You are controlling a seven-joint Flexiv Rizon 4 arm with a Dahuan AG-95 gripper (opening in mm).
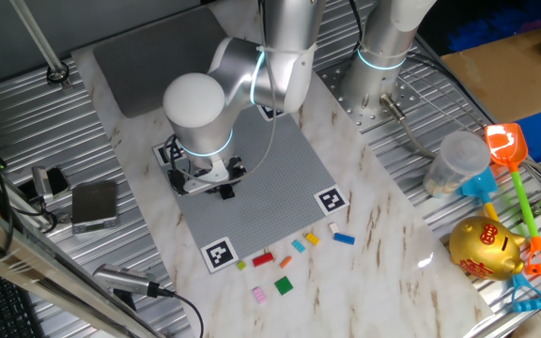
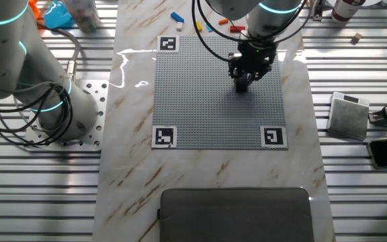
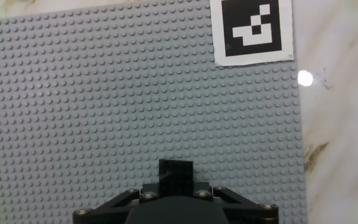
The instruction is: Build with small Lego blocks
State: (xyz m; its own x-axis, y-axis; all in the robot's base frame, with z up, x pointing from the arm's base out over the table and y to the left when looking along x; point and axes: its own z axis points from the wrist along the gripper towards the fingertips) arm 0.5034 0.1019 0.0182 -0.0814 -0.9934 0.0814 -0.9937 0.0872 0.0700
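Just above studded grey plate (image 3: 104, 112), pincer (image 3: 175, 177) around square black brick (image 3: 175, 173).

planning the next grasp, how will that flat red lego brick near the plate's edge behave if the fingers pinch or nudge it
The red brick looks like hard plastic, so probably stiff and very light. It lies loose on the smooth marble table, so a nudge would likely slide it rather than roll or tip it. Being low and small, it may slip out of a pinch by the gripper.
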